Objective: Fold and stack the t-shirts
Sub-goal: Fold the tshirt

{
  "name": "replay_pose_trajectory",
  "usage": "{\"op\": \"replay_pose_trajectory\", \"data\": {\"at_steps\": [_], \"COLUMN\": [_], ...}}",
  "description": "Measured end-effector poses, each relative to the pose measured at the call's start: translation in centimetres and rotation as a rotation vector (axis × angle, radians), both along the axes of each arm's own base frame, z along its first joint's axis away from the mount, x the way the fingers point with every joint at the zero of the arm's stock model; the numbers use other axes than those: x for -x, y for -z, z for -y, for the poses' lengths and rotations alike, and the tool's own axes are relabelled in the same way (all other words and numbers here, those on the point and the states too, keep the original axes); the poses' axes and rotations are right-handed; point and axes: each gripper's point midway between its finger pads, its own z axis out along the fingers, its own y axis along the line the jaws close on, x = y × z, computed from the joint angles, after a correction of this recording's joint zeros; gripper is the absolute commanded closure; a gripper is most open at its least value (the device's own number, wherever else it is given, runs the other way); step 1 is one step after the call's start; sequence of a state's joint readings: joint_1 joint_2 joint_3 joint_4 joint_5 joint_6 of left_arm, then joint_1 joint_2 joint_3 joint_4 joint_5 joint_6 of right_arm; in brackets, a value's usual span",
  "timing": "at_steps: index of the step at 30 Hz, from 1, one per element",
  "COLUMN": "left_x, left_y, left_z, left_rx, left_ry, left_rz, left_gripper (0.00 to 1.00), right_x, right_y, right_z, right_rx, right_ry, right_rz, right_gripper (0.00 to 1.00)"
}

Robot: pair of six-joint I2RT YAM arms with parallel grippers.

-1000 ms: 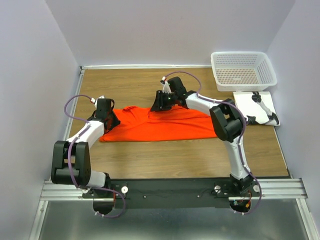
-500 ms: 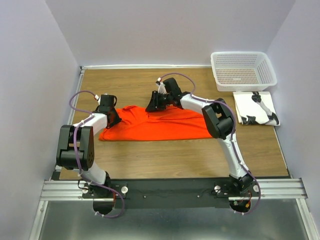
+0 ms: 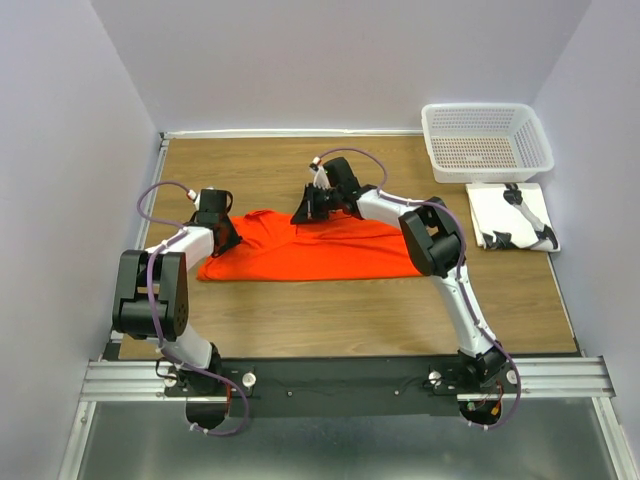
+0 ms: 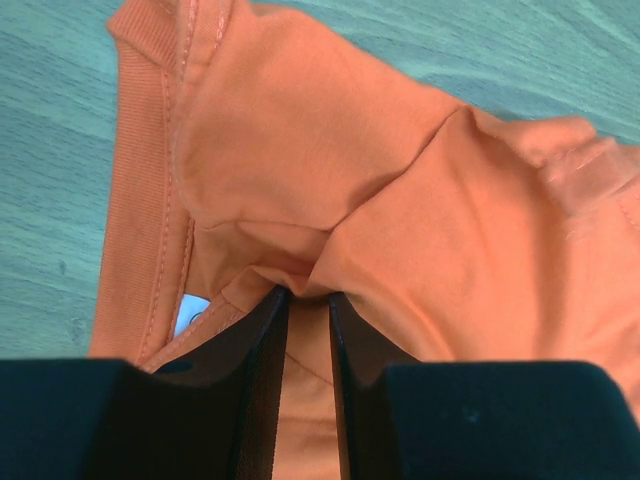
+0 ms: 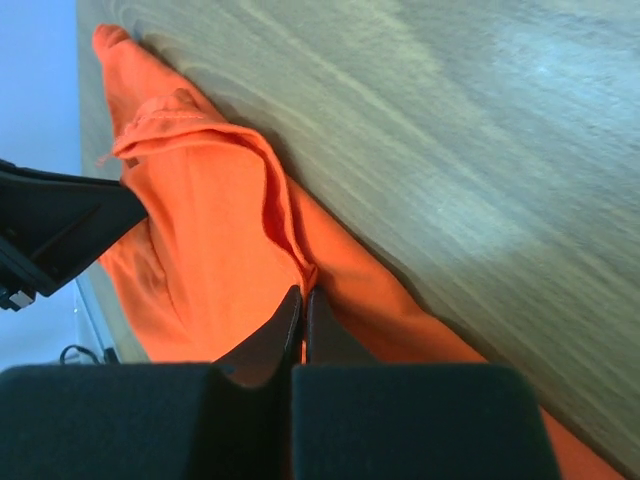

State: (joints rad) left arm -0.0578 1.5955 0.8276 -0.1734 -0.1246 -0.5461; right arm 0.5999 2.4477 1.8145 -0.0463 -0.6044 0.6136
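Observation:
One orange-red t-shirt (image 3: 330, 255) lies spread flat across the middle of the wooden table (image 3: 350, 315). My left gripper (image 3: 226, 236) is at the shirt's left end by the collar. In the left wrist view its fingertips (image 4: 308, 293) are closed on a raised, puckered fold of the t-shirt (image 4: 400, 180), with a narrow gap left between the jaws. My right gripper (image 3: 305, 213) is at the shirt's far edge near the middle. The right wrist view shows it (image 5: 303, 290) shut tight on a thin ridge of the t-shirt (image 5: 200, 230).
A white mesh basket (image 3: 487, 109) stands at the back right corner. Just in front of it lies a folded white cloth with a black pattern. Walls close in on the left, back and right.
The right gripper's jaws have closed on the fold at the shirt's far edge. The left arm swung its elbow back and slightly to the right; its gripper stayed at the collar.

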Motion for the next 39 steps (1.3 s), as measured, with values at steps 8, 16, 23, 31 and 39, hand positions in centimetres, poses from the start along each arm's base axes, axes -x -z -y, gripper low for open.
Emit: {"op": "replay_pose_trajectory", "data": {"at_steps": [8, 16, 23, 31, 39], "left_x": [0.1, -0.2, -3.5, -10.1, -11.1], "left_y": [0.1, -0.5, -5.4, -7.3, -2.7], "left_z": [-1.4, -1.4, -1.3, 0.2, 3.4], "left_rx": [0.001, 0.012, -0.016, -0.051, -0.021], "left_ry": [-0.043, -0.055, -0.008, 0.132, 0.312], "left_rz": [-0.004, -0.005, 0.095, 0.196, 0.118], "left_gripper": [0.65, 0.38, 0.26, 0.36, 0.42], "right_x": [-1.2, -1.0, -0.7, -0.7, -0.7], "right_y": [0.4, 0.3, 0.3, 0.4, 0.5], "right_z": [1.5, 1.4, 1.2, 1.0, 0.8], "right_rx": [0.022, 0.01, 0.0, -0.006, -0.017], "right_ry": [0.05, 0.032, 0.007, -0.014, -0.031], "right_rz": [0.004, 0.001, 0.002, 0.011, 0.013], "right_gripper": [0.97, 0.94, 0.93, 0.93, 0.93]}}
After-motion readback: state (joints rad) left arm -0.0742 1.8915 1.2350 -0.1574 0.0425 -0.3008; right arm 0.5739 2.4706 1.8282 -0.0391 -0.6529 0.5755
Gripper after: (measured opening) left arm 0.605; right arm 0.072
